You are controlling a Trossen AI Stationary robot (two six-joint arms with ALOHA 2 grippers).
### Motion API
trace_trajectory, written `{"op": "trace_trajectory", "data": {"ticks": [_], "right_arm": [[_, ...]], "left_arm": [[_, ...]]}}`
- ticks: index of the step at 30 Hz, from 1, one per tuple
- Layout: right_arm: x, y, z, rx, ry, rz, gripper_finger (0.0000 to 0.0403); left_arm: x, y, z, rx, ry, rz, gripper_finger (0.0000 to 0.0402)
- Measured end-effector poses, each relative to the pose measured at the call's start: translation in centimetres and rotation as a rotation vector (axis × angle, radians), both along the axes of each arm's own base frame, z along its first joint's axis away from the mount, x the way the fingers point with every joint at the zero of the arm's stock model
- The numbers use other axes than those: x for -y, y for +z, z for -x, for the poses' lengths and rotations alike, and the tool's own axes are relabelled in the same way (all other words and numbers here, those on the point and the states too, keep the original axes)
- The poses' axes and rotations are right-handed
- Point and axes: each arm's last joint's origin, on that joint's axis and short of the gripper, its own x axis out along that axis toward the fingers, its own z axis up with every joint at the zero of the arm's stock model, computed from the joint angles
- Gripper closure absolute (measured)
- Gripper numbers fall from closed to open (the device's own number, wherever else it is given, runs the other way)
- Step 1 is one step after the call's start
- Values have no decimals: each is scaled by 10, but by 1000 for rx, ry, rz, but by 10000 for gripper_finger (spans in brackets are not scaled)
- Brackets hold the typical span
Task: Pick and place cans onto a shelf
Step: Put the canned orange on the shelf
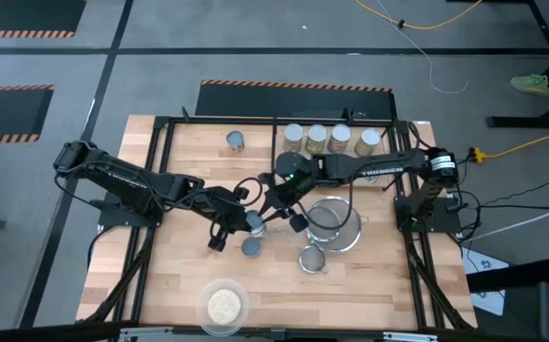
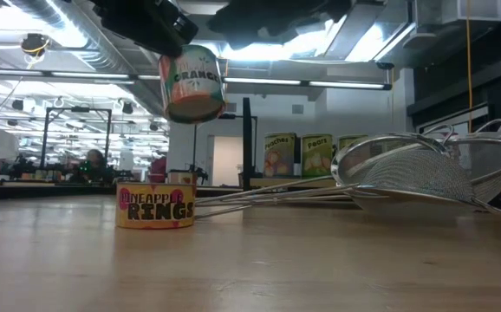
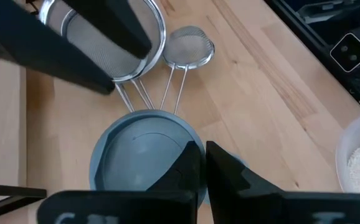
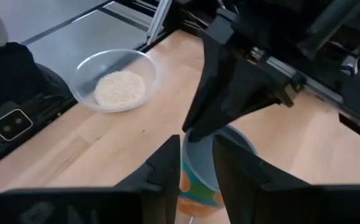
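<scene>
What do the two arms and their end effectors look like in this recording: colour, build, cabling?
Both the left arm and the right arm are black, slim and multi-jointed, with black cables looping near the wrists. The right arm carries a small green light by its wrist. Each end effector has two flat, angular matte-black fingers. No markings are readable.

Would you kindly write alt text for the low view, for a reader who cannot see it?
A can hangs in the air, held from above by a dark gripper. Below it a short pineapple-rings can stands on the table, beside mesh strainers; more cans stand behind.
</scene>
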Motion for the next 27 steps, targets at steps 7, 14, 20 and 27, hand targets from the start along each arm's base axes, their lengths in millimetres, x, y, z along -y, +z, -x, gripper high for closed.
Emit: {"op": "trace_trajectory", "data": {"ticks": [7,14,20,27], "right_arm": [[-5,-6,-4,21,35,36,304],[-9,-17,-9,-2,17,64,304],[-11,-28,-12,-41,15,70,304],[-12,-30,-12,-49,18,70,304]], "left_arm": [[0,0,0,1,0,0,396],[0,0,0,2,0,0,395],[0,1,-1,11,0,2,395],[0,1,-1,19,6,1,395]]}}
